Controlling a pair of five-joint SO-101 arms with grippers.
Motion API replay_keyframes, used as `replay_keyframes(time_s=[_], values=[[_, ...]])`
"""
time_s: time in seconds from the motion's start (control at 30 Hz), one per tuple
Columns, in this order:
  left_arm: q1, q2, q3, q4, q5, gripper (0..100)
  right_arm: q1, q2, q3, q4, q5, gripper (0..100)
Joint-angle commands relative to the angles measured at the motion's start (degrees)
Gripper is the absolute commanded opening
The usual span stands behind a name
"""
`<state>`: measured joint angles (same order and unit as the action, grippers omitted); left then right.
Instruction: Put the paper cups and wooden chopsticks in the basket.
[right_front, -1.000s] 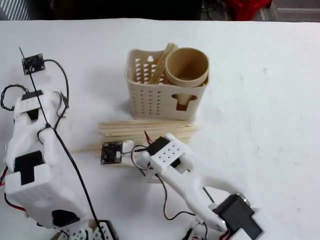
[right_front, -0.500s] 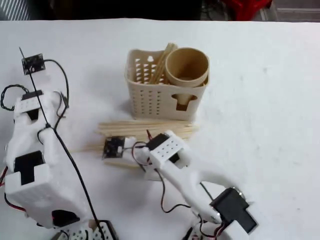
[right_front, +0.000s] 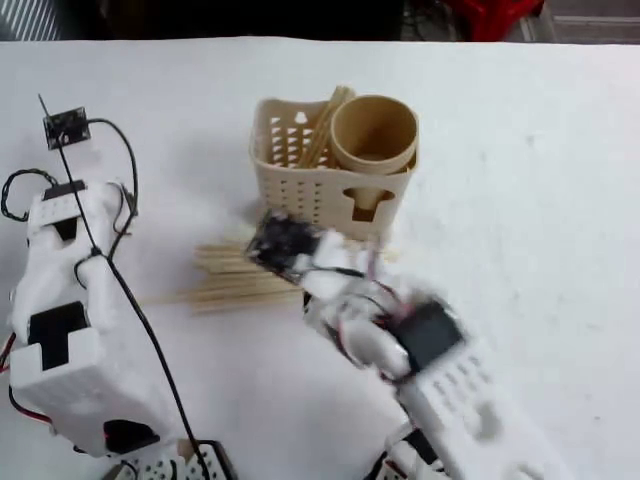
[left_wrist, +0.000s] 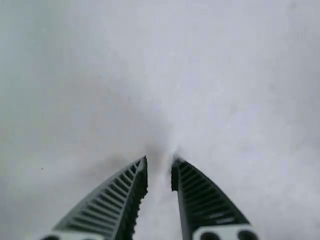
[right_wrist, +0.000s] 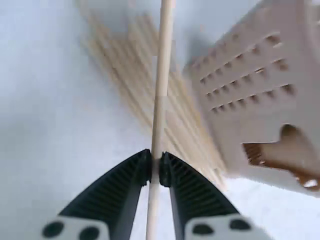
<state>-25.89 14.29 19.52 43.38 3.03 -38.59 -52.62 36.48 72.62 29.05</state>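
Right arm (right_front: 440, 360) swung up toward basket (right_front: 300, 195) | right fingers (right_wrist: 125, 192) clenched on one round wooden chopstick (right_wrist: 163, 75) above loose pile (right_front: 240, 278) | left fingers (left_wrist: 117, 202) slightly parted, grasping nothing, over white surface (right_front: 520, 200) | one paper cup (right_front: 375, 140) in one perforated basket, sticks (right_front: 325, 125) beside it

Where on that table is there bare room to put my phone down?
The stretch right of the basket, out to the table edge, is bare, as is the far strip behind it. It is crowded in front of the basket: loose chopsticks lie there, and the right tool holds a chopstick above them.
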Motion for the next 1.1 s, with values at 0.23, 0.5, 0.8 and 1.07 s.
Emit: replay_keyframes(time_s=[0.23,0.5,0.8,1.07], values=[[0.4,-0.3,-2.1,-1.2,0.5,10,4.9,13.8,-34.5,-6.1,-12.5,1.5],[0.4,-0.3,-2.1,-1.2,0.5,10,6.5,34.9,-48.2,-30.5,-21.7,1.6],[0.3,-0.3,-2.1,-1.2,0.5,10,12.5,43.5,-42.1,-41.4,-26.0,1.6],[0.3,-0.3,-2.1,-1.2,0.5,10,13.1,41.2,-35.5,-37.3,-25.4,6.3]])
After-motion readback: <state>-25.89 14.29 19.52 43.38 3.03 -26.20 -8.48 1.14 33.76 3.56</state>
